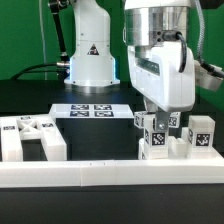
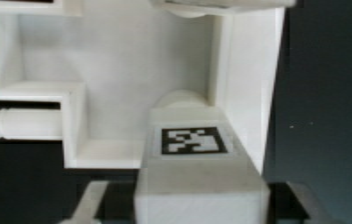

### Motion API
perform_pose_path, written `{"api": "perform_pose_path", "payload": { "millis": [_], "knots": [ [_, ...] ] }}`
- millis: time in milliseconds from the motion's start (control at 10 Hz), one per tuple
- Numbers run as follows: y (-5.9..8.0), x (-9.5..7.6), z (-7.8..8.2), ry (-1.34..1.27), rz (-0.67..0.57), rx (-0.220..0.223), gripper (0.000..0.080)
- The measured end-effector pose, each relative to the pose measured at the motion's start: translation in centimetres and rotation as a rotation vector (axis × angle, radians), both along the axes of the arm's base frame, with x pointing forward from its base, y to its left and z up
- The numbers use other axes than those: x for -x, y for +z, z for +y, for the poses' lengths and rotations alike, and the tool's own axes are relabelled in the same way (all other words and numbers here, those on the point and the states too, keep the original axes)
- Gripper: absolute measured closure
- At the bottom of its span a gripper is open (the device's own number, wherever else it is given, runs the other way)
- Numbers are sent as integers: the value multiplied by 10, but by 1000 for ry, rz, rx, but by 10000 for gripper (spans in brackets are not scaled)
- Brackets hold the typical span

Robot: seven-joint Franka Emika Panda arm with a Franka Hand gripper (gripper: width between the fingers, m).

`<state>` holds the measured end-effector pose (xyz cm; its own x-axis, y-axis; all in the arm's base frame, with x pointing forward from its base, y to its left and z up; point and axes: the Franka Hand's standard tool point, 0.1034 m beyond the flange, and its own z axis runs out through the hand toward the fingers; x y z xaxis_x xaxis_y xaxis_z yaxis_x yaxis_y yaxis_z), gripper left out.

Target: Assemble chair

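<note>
My gripper (image 1: 158, 120) hangs over the right-hand cluster of white chair pieces and is shut on a square white leg (image 1: 156, 142) with a black-and-white tag. In the wrist view the leg (image 2: 194, 150) fills the space between my gripper (image 2: 199, 196) jaws. A dark finger (image 2: 98, 205) shows on each side of it. Past the leg lies a larger white chair piece (image 2: 120, 95) with raised walls and a peg at one side; the leg's end rests against or just above it. Another tagged post (image 1: 201, 134) stands at the exterior view's right.
More tagged white chair pieces (image 1: 27, 138) lie at the exterior view's left. The marker board (image 1: 92, 110) lies flat at the middle back, in front of the robot base (image 1: 90, 62). A long plain white rail (image 1: 100, 176) runs along the front.
</note>
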<state>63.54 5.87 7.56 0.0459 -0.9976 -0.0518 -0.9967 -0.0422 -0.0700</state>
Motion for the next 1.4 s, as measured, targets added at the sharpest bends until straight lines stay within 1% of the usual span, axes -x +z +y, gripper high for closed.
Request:
{"api": "perform_pose_path", "payload": {
  "millis": [100,200,300,400,500,600,900,1400],
  "knots": [
    [0,0,0,14,-2,1,508],
    [0,1,1,61,5,3,412],
    [3,1,3,168,22,7,262],
    [6,-2,4,281,22,17,184],
    [7,-3,3,376,13,22,160],
    [8,-3,3,516,6,34,160],
    [8,-4,0,711,-4,46,151],
    [6,-5,3,1186,-27,112,151]
  ]
}}
